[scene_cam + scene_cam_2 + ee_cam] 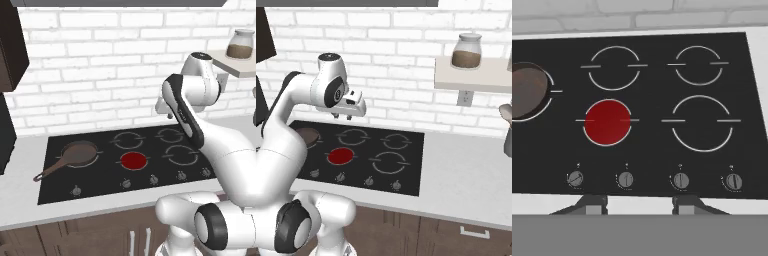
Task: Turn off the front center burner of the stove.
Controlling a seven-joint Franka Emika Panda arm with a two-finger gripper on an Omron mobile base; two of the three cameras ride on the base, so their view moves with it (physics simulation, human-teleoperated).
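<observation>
The stove (107, 172) (411, 167) (652, 150) is a black glass cooktop set in a pale counter. Its front center burner (134, 160) (340, 156) (607, 121) glows bright red inside a grey ring. Small silver knobs line the front edge; the one below and left of the red disc (575, 178) (126, 184) stands tilted, while the others point straight. My gripper (342, 116) (639, 205) hangs open well above the cooktop, with nothing between its fingers, and looks down on the knob row. It touches nothing.
A brown skillet (75, 155) (527, 90) sits on the left burner, handle toward the front left. On a shelf (471, 75) at the right stands a jar (467, 51) (241, 45). A brick wall runs behind, and a dark cabinet (11, 45) hangs at upper left.
</observation>
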